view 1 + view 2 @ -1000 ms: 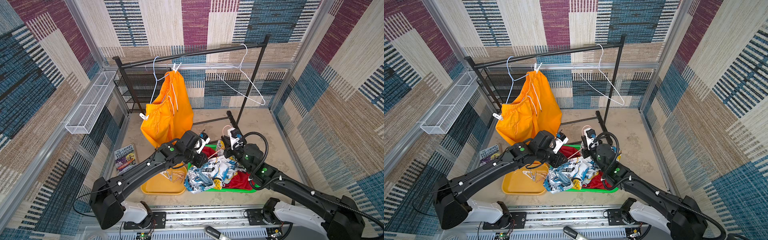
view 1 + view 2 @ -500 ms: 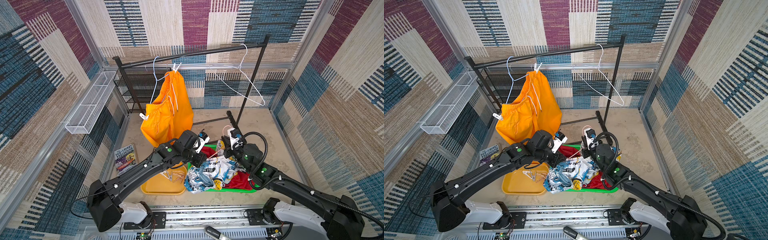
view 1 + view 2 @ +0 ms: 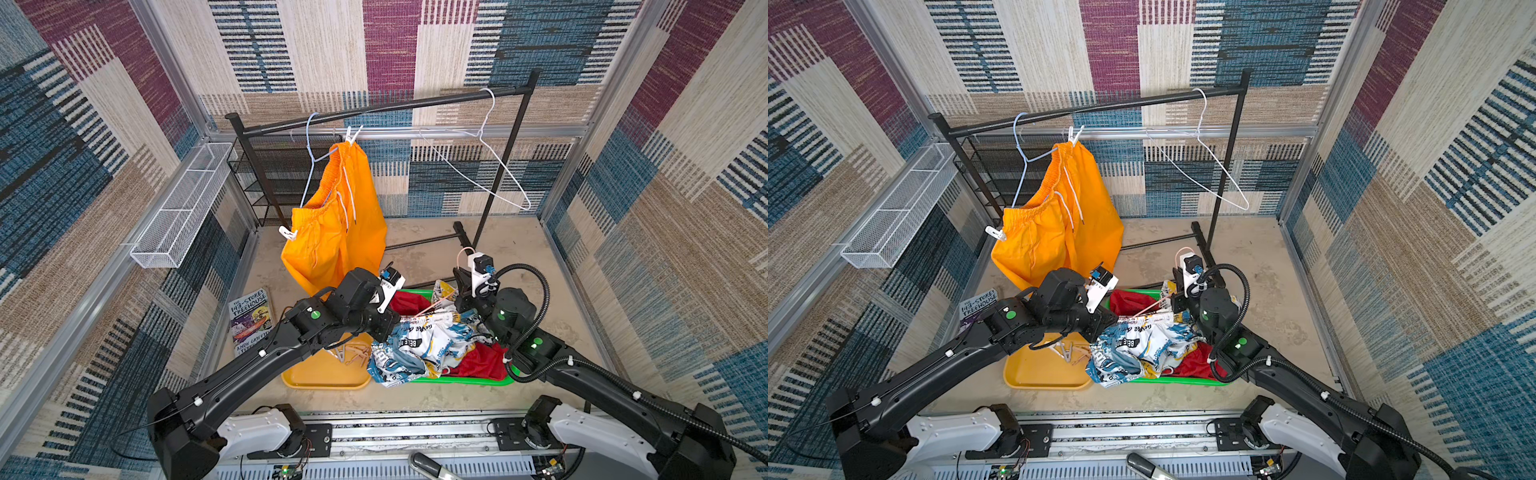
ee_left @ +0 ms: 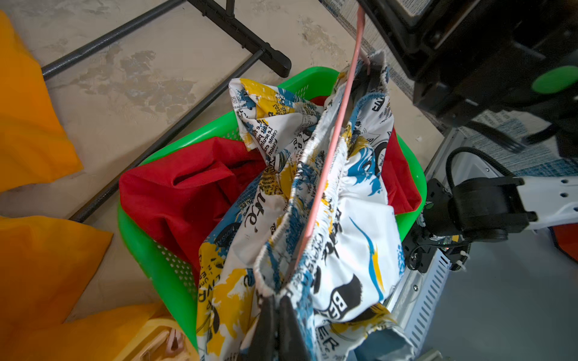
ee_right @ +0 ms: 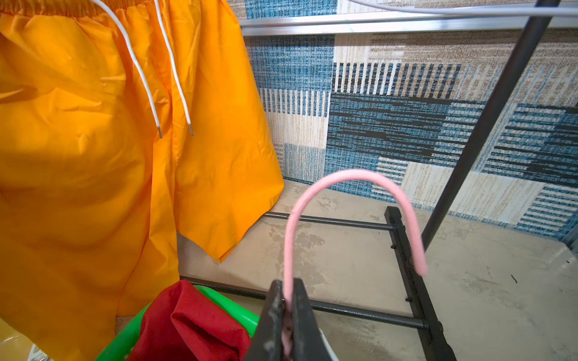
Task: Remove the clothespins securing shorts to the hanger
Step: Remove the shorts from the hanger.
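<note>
Clothespins pinch the orange shorts to a pale blue hanger. That hanger hangs tilted on the black rack at the back of the floor. One white pin sits at the high end of the waistband. Another white pin sits at the low end. A bare white hanger hangs further along the rack bar, toward the right arm's side.

A little heap of loose pins lies in the yellow tray, near the front edge of the floor. Just beside the tray, on the right arm's side, sits the green basket. The red shorts lie in the basket. The printed shorts lie on top of them and spill over the basket's edge toward the tray. A pink hanger runs along the waistband of the printed shorts.

The left claw is squeezed tight on the edge of that waistband, with its two fingers pressed together on the cloth. The right claw is squeezed tight on the neck of the pink hanger, just under its hook, above the back edge of the basket.

A book lies flat on the floor near the left edge, beside the tray.
</note>
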### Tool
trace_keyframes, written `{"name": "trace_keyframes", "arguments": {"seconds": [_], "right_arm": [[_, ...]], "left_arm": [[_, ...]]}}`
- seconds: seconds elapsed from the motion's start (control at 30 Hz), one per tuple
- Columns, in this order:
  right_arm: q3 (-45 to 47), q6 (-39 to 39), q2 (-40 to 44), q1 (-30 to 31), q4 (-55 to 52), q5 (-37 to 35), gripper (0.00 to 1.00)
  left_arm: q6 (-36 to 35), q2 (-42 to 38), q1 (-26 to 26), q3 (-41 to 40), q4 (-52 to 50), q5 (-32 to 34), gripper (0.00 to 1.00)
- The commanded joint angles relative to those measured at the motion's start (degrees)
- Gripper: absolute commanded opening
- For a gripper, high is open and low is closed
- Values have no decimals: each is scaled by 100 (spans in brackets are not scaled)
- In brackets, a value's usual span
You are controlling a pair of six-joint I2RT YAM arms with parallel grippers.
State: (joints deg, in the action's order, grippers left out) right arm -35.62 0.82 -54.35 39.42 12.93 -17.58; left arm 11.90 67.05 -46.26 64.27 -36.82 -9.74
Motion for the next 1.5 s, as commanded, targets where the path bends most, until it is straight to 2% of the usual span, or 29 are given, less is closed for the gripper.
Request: {"name": "trace_keyframes", "arguments": {"seconds": [0.0, 0.63, 0.9, 1.17, 1.47], "right_arm": [[-7, 119, 123, -140, -95, -215, 0], [-375, 438, 88, -443, -286, -404, 0], [-715, 740, -81, -470, -451, -544, 0], [-1159, 1434, -329, -479, -746, -604, 0], [-1788, 2283, -824, -488, -1423, -774, 0]], "left_arm": [[135, -195, 47, -120, -325, 329, 0], [286, -900, 169, -427, -458, 434, 0], [373, -879, 171, -446, -200, 273, 0], [407, -711, 172, -237, 203, 122, 0], [427, -746, 170, -448, 790, -126, 0]]}}
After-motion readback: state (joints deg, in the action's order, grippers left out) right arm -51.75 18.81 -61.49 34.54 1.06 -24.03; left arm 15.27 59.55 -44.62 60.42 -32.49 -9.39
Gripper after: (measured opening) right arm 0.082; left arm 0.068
